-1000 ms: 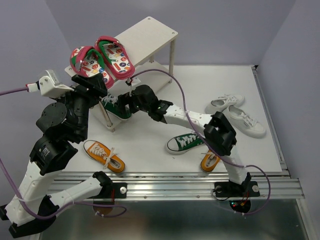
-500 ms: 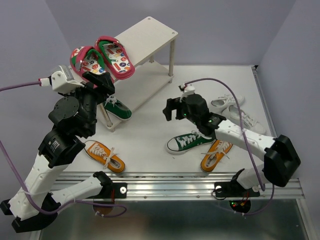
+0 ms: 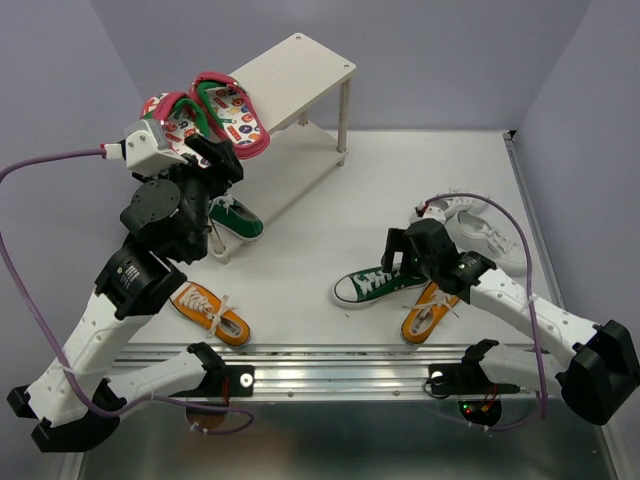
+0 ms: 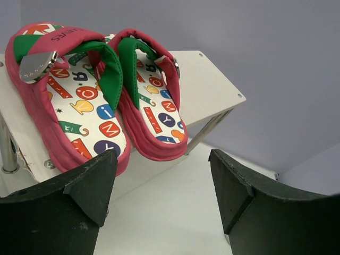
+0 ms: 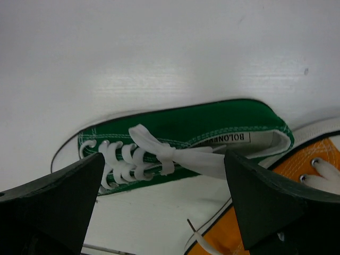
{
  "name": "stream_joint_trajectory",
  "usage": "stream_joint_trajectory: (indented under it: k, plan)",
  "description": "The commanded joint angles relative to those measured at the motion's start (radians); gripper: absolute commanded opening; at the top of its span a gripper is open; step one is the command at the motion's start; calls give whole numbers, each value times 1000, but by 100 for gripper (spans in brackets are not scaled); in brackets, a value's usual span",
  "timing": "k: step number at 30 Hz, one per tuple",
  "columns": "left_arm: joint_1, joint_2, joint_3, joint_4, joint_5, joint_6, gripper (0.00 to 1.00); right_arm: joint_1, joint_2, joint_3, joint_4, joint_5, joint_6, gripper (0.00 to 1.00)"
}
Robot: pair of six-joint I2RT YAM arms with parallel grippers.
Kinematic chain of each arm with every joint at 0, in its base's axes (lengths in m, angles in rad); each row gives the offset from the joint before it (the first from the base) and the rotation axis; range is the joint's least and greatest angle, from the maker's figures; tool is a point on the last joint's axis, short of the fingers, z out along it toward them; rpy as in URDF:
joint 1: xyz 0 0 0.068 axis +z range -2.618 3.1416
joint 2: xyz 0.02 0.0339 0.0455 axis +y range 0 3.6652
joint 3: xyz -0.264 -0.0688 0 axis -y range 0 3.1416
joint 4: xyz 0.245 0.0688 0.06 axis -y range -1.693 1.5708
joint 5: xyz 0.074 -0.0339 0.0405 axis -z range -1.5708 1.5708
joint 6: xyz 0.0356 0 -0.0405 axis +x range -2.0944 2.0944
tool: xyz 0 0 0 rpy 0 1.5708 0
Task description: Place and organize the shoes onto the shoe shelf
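Green canvas lace-up sneaker (image 5: 186, 130) on the white desk (image 3: 300, 270), directly under the right jaws, which stand apart and empty.
Its long axis runs along the jaws' closing line (toe on the shelf side), so a wrist turn looks needed to pinch across its width. The left jaws, also apart and empty, face the pink-red flip-flops (image 3: 215, 115) on the top board of the cream-white wooden two-tier shoe shelf (image 3: 300, 65); the green mate (image 3: 238, 218) sits on the lower board.

Green canvas sneaker (image 5: 212, 125), pink cloth flip-flops (image 4: 101, 106) with smooth printed footbeds (image 4: 154, 114), matt painted shelf (image 4: 207, 90), matt black plastic fingers (image 4: 85, 191)
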Motion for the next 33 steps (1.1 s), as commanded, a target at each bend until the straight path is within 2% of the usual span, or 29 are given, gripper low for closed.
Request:
stream_joint_trajectory:
  k: [1, 6, 12, 17, 18, 19, 20, 25, 33]
  plan:
    - [5, 4, -10, 45, -9, 16, 82, -3, -38, -27, -92, -53, 115, 100]
    - [5, 1, -12, 59, 0, 14, 82, -3, 9, -22, -81, -52, 119, 98]
    - [5, -5, -12, 56, 12, 7, 82, -3, 86, -7, -3, -21, 51, 82]
    - [5, -18, -16, 52, 11, 1, 81, -3, 147, -2, 34, -9, -13, 73]
    - [5, -21, -18, 52, 11, -1, 82, -3, 157, 1, 36, -7, -22, 68]
    - [5, -21, -16, 52, 12, -2, 82, -3, 161, 10, 36, -21, -44, 59]
    - [5, -21, -16, 49, 14, -3, 81, -3, 170, 14, 36, -32, -53, 45]
    - [5, -21, -20, 49, 14, -7, 82, -3, 163, 28, 36, -67, -73, 3]
    - [5, -21, -20, 48, 11, -6, 82, -3, 103, 71, 56, -73, -4, 1]
